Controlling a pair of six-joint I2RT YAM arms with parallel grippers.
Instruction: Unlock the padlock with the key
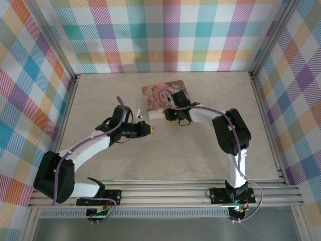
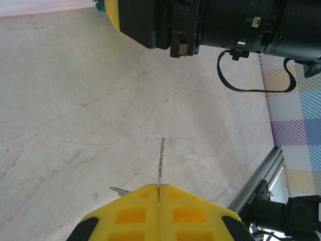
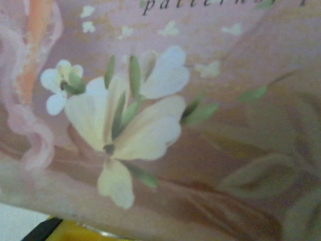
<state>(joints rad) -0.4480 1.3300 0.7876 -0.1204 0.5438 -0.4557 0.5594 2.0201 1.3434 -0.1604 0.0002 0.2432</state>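
Top external view has the left tool (image 1: 146,129) out over the middle of the surface (image 1: 165,160), pointing right. Left wrist view shows its yellow pads pressed together on the key (image 2: 160,161), whose thin toothed blade sticks out ahead of them. Farther right, at the near edge of the pink floral tin (image 1: 163,94), sits the right tool (image 1: 166,114); I cannot tell whether it is open or closed. A sliver of blue beside its yellow tip, at the top edge of the left wrist view, is likely the padlock (image 2: 101,7). I judge the key picked up and aimed. Key and padlock are near but apart, so inserting and turning are left to do.
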